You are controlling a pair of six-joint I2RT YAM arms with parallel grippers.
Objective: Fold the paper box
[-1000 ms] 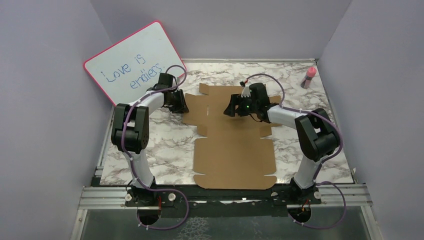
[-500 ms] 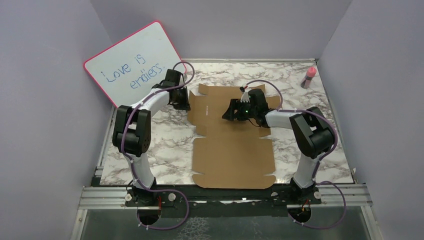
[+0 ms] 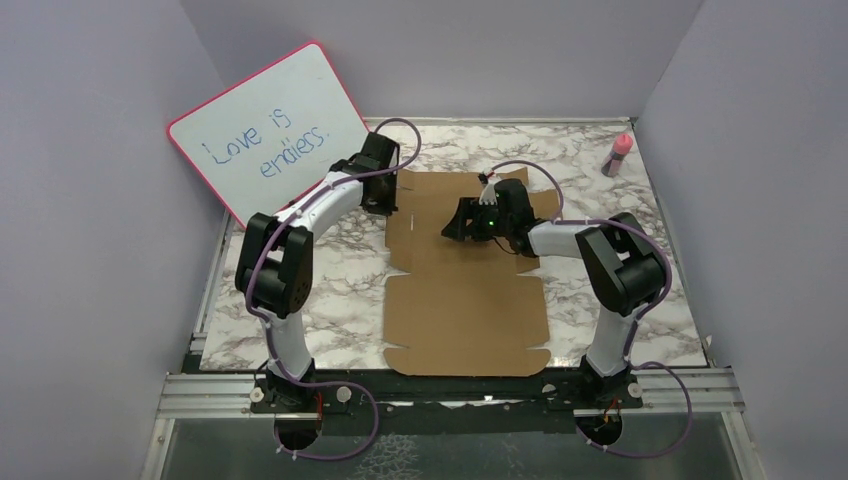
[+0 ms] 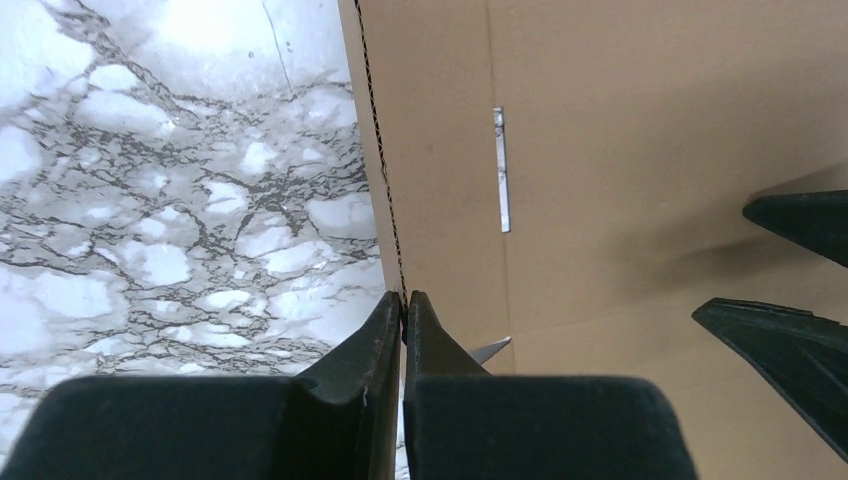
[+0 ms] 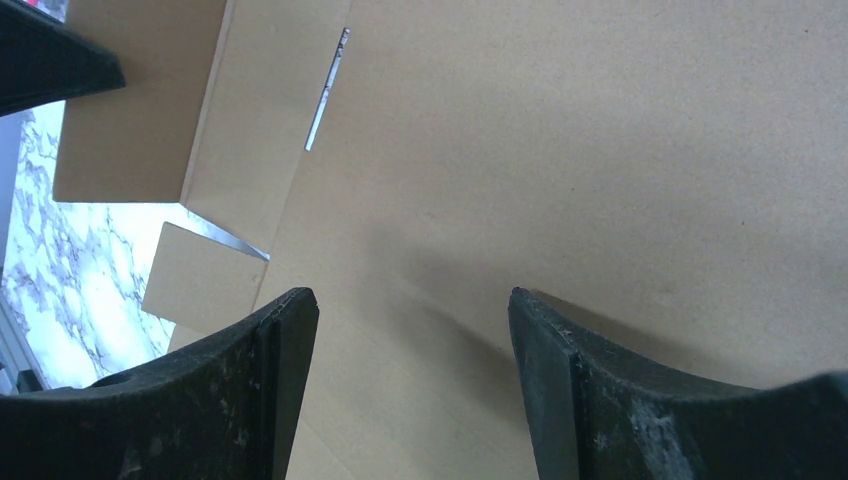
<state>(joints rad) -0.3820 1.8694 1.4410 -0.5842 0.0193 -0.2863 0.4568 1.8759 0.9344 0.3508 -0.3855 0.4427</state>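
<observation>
Sliding up to the flat brown cardboard paper box (image 3: 470, 300) on the white marble table (image 3: 330, 290), the left hand (image 4: 403, 310) clamped onto its left edge, already lifting a flap, while the right hand (image 5: 410, 300) stayed open above it.

Item 1. Paper box (image 4: 620, 150), left wrist view: runs off the top, right and bottom borders, so its outline cannot be made out there.
Item 2. My left gripper (image 4: 403, 305): tips pinched together on the box's left edge. How much board sits between them is hidden by my own fingers.
Item 3. My right gripper (image 3: 455, 228), top view: covers part of the box's far panel.
Item 4. Whiteboard (image 3: 265, 130): lower corner hidden behind my left arm.
Item 5. Bottle (image 3: 619, 153), far right corner of the table (image 3: 330, 290): label too small to read.
</observation>
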